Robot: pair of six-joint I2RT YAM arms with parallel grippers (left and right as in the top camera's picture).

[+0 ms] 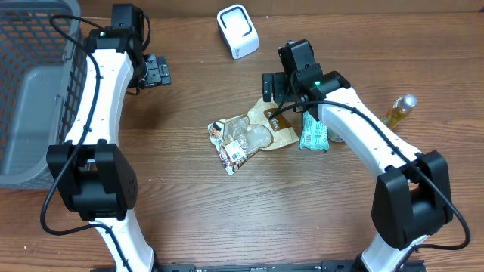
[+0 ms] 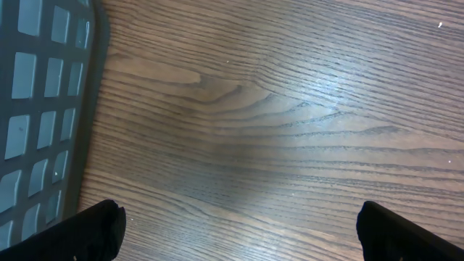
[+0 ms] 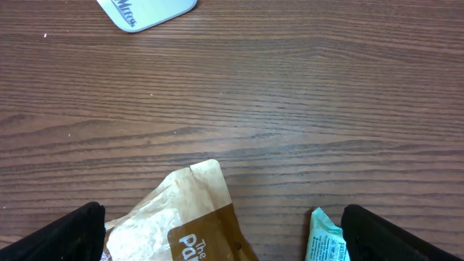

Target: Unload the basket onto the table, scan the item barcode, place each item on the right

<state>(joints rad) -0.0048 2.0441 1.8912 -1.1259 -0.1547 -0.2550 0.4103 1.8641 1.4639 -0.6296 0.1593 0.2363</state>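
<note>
A white barcode scanner (image 1: 237,30) stands at the back of the wooden table; its edge (image 3: 148,11) shows at the top of the right wrist view. Mid-table lie a brown paper packet (image 1: 274,125) with a clear window and a barcode label (image 1: 236,143), and a teal packet (image 1: 313,134). My right gripper (image 1: 274,89) hovers open over the far end of the brown packet (image 3: 188,217), with the teal packet (image 3: 326,243) by its right finger. My left gripper (image 1: 156,70) is open over bare wood at the back left, holding nothing (image 2: 239,232).
A grey mesh basket (image 1: 30,91) fills the left edge of the table, and its wall (image 2: 43,109) is close to my left gripper's left finger. A yellow bottle with a silver cap (image 1: 399,109) lies at the right.
</note>
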